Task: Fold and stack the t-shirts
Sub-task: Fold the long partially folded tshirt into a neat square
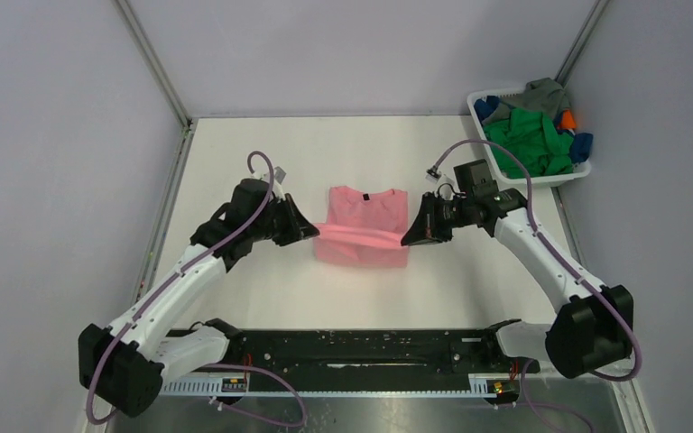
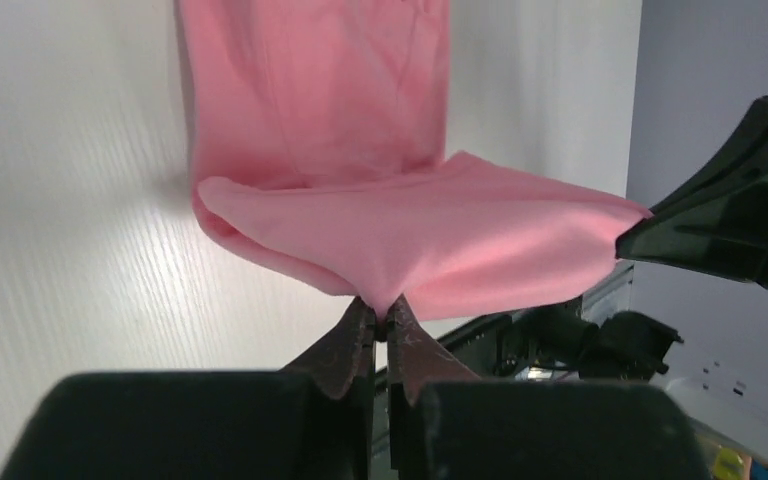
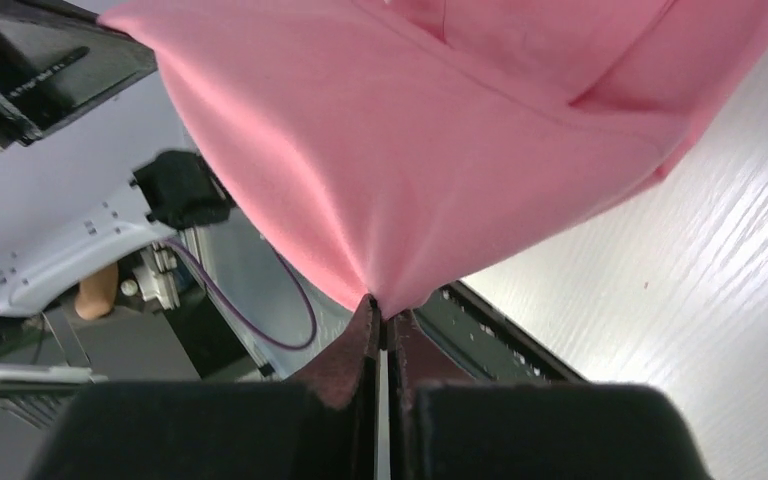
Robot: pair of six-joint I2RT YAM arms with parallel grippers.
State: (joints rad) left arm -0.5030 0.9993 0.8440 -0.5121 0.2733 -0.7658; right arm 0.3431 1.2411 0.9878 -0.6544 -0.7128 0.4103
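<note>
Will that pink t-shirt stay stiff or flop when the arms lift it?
Probably floppy: the pink t-shirt drapes in soft folds between the left end effector and right end effector. Likely light, since two small pinches carry its raised fold.

A white plastic basket [image 1: 485, 94] sat at the far right corner of the pale counter [image 1: 253, 293], beside the wall.
</note>
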